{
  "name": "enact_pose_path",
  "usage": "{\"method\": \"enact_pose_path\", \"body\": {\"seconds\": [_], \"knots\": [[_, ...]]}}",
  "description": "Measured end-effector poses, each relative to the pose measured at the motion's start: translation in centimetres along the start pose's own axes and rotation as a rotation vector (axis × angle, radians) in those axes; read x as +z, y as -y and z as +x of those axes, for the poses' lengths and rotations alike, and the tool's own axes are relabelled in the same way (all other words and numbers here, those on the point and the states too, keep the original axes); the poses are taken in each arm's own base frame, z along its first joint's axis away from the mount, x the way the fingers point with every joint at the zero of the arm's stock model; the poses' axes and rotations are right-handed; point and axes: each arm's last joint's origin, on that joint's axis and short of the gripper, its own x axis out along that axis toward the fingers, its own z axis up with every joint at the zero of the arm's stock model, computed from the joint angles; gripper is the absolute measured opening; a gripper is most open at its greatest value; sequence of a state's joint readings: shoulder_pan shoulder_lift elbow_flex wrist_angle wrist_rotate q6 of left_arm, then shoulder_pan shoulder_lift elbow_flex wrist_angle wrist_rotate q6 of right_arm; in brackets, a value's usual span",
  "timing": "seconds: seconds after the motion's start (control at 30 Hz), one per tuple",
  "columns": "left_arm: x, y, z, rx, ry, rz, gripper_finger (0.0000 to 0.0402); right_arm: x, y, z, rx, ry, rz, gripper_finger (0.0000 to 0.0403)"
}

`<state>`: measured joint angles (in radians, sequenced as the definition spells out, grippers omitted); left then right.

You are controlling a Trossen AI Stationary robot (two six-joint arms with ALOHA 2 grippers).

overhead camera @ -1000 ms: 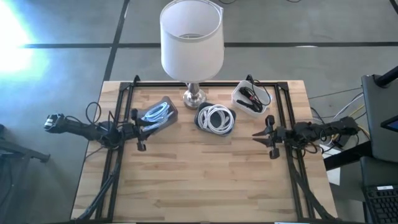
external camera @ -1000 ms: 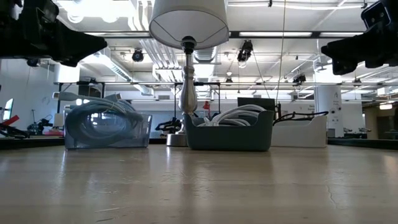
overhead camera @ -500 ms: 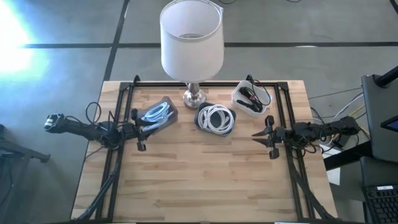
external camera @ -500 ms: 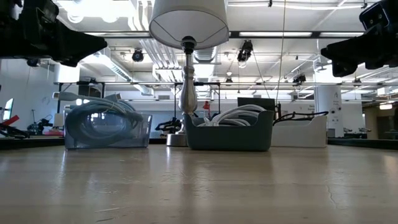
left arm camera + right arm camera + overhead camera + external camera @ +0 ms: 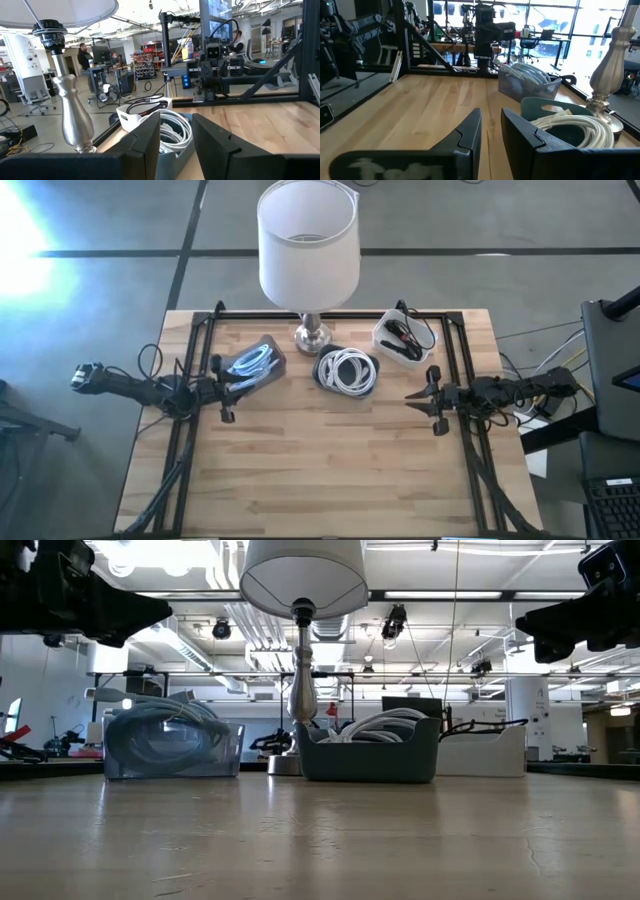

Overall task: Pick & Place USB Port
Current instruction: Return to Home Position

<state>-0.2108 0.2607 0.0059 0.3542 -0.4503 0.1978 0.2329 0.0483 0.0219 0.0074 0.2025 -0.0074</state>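
Left hand (image 5: 222,390) at 9 o'clock and right hand (image 5: 433,400) at 3 o'clock stay put, seemingly parted and empty, with black cable (image 5: 403,335) in white bin (image 5: 480,755) and white cable (image 5: 347,370) in blue bin (image 5: 367,762) near 12 o'clock, so sorting looks finished.

We see two slim, jointed limbs, the left arm (image 5: 150,388) and the right arm (image 5: 500,392), both matte black, with thin black cables (image 5: 150,358) looping beside them. The left claw (image 5: 176,120) and the right claw (image 5: 491,114) each bear two flat, angular black fingers (image 5: 147,145) with stepped inner edges. A pale blurred mark (image 5: 362,165) shows on the right housing.
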Motion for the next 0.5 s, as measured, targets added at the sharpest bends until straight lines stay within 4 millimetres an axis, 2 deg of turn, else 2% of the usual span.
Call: {"method": "enact_pose_path", "body": {"seconds": [0.5], "knots": [[0.00,0.00,0.00,0.000,0.000,0.000,0.0117,0.00,0.00,0.00,-0.001,0.000,0.009,0.0068]]}}
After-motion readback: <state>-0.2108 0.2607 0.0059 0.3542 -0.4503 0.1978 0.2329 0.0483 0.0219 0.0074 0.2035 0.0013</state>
